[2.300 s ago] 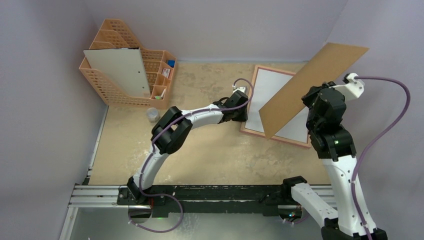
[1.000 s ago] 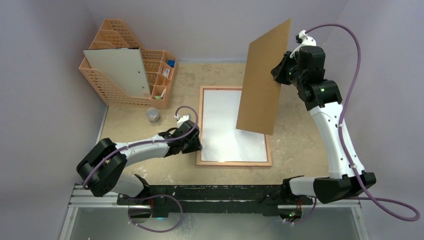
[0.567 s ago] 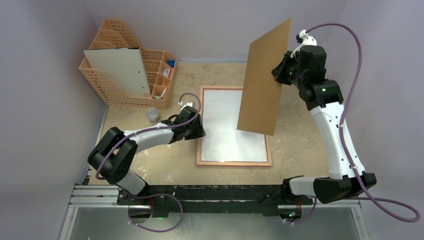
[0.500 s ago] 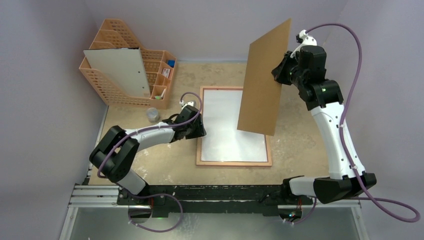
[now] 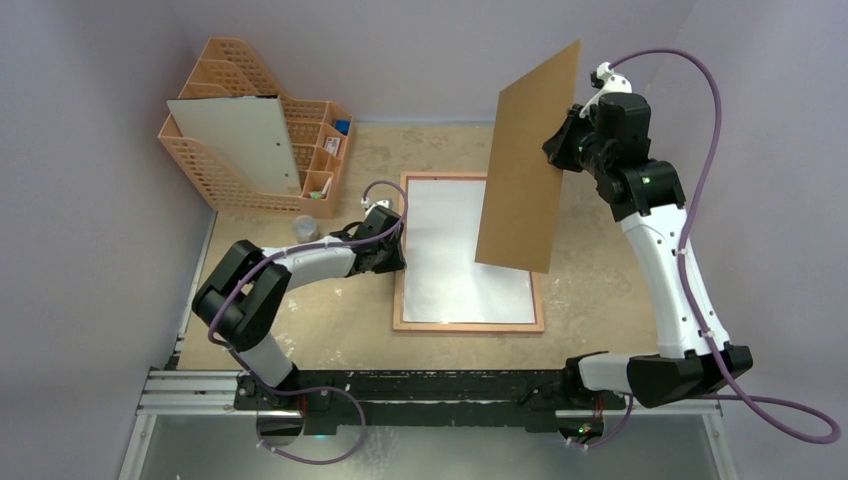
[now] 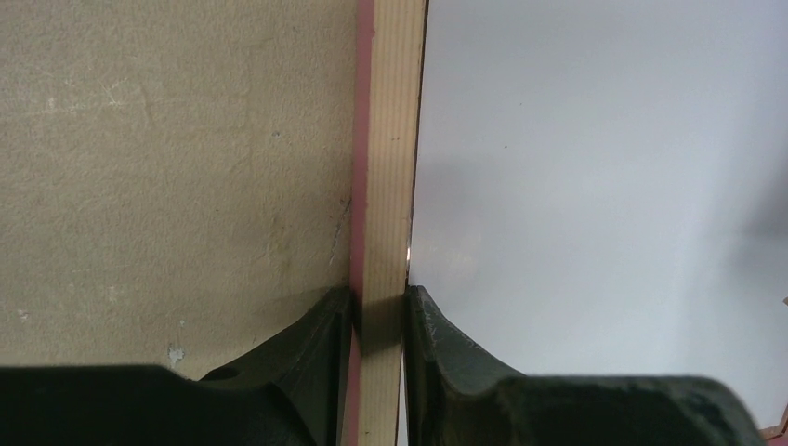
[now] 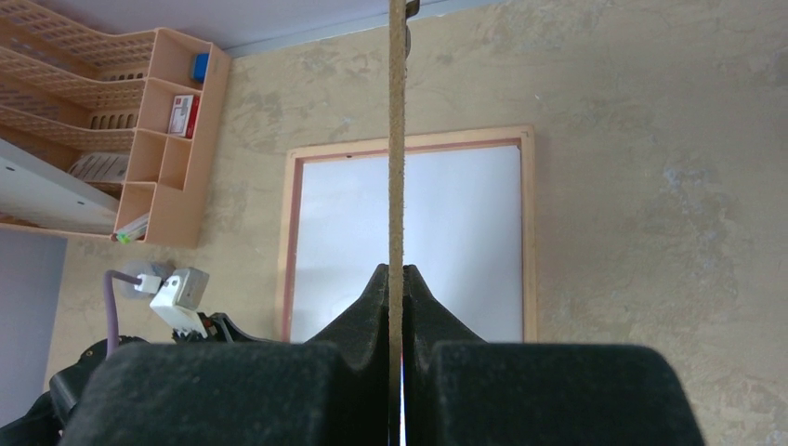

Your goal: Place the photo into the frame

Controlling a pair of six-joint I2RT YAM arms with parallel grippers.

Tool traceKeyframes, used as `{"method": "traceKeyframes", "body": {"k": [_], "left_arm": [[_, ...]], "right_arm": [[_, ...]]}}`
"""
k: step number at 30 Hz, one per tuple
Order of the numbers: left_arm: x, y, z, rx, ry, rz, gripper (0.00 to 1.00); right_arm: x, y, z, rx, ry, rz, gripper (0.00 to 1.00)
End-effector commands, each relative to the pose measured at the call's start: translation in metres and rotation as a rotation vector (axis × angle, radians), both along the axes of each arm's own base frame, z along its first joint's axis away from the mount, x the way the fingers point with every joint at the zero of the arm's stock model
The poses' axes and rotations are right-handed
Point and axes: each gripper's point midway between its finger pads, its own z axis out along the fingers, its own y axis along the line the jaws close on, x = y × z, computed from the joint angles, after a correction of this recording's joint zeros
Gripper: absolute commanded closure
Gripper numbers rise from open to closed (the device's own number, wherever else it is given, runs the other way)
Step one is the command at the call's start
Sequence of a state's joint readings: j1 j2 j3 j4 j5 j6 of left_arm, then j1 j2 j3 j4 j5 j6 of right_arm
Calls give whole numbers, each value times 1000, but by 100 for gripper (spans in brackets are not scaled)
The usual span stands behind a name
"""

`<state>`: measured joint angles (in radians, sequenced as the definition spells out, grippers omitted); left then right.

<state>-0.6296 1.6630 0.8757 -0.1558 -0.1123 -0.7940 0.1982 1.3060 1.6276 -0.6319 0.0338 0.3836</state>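
The frame (image 5: 468, 326) lies flat on the table with its pale back up. Inside it lies the photo (image 5: 445, 255), white back showing. My left gripper (image 5: 397, 250) sits at the middle of the frame's left rail. In the left wrist view its fingers press both sides of that rail (image 6: 386, 139), with the photo (image 6: 604, 186) to the right, so the gripper (image 6: 379, 311) is shut on the rail. My right gripper (image 5: 562, 148) is shut on a brown backing board (image 5: 525, 150), held upright above the frame's right half. The right wrist view shows the board edge (image 7: 397, 139) between the gripper's (image 7: 397, 279) jaws.
An orange mesh file rack (image 5: 215, 175) stands at the back left with a pale sheet (image 5: 240, 140) leaning on it. A small clear jar (image 5: 306, 230) sits just in front of the rack, left of my left gripper. Grey walls close in on three sides.
My left gripper slid along the frame's left rail toward the far side and its jaws closed on the rail. The right arm and board stayed still over the last second.
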Motion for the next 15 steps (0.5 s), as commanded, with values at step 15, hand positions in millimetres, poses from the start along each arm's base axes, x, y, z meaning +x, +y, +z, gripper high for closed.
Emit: {"method": "traceKeyframes", "body": {"k": [15], "left_arm": [[17,59,34,76,-79,181,72]], "right_arm": [[5,2,29,-27,-80,39,100]]}}
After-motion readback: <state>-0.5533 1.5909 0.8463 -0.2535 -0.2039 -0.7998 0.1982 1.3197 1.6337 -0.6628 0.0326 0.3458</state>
